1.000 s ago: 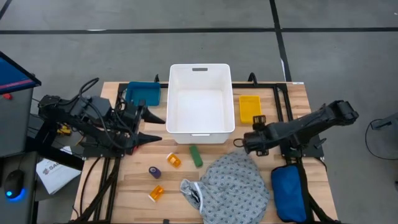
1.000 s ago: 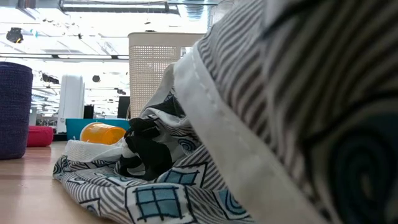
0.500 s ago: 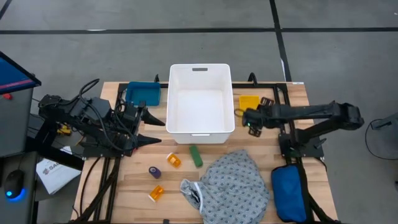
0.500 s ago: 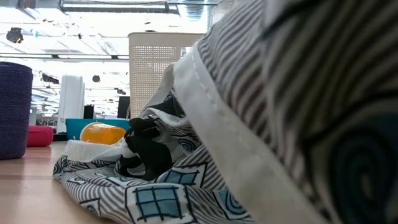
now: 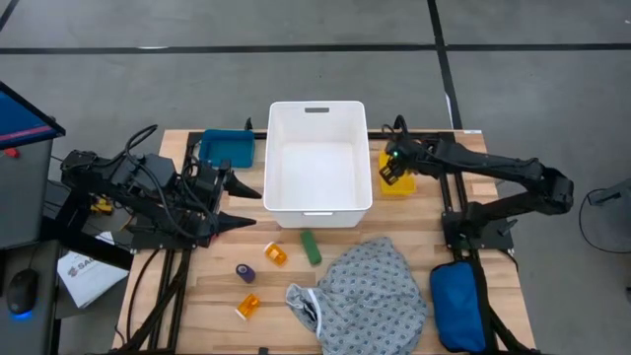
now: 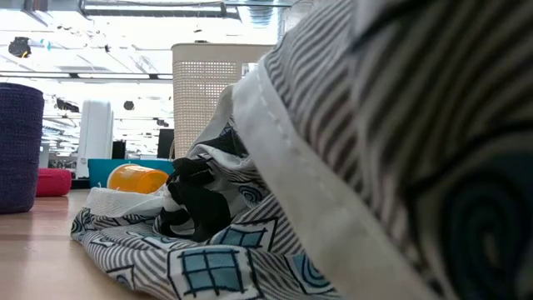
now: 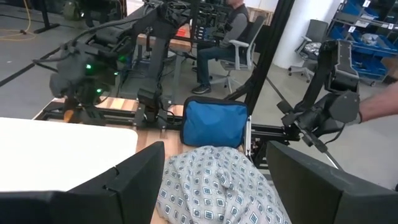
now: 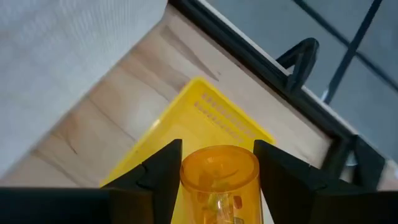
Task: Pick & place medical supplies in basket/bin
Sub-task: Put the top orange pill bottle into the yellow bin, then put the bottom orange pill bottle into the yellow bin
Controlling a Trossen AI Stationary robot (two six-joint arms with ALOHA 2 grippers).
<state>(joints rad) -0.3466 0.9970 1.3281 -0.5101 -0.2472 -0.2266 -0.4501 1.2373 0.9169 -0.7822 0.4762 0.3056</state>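
Observation:
My right gripper (image 5: 390,170) is over the yellow tray (image 5: 397,176), right of the white bin (image 5: 317,158), shut on an orange pill bottle (image 8: 219,177). My left gripper (image 5: 245,204) waits open at the bin's near left corner. On the table lie two more orange bottles (image 5: 275,255) (image 5: 247,306), a purple piece (image 5: 245,272) and a green piece (image 5: 312,247). The grey patterned gown (image 5: 370,294) lies heaped at the near edge. It fills the low view (image 6: 358,150), with an orange bottle (image 6: 141,177) behind it. A red piece shows. My right gripper pinches the orange pill bottle by its side wall (image 8: 186,180) between the two fingers (image 8: 155,177). The fingers slant down toward the yellow tray (image 8: 199,118). The bottle is lifted clear above the tray, one end pointing out past the fingertips.
A blue tray (image 5: 227,148) sits left of the bin. The blue padded pouch (image 5: 458,306) lies at the near right corner, beside the gown. Bare wood shows between the bin and the small pieces. A person sits in the room beyond the table (image 7: 227,31).
My right gripper has swung from just beyond the gown's far edge toward the table's far edge, ending over the yellow tray beside the bin. The left arm and the things on the table have kept still.

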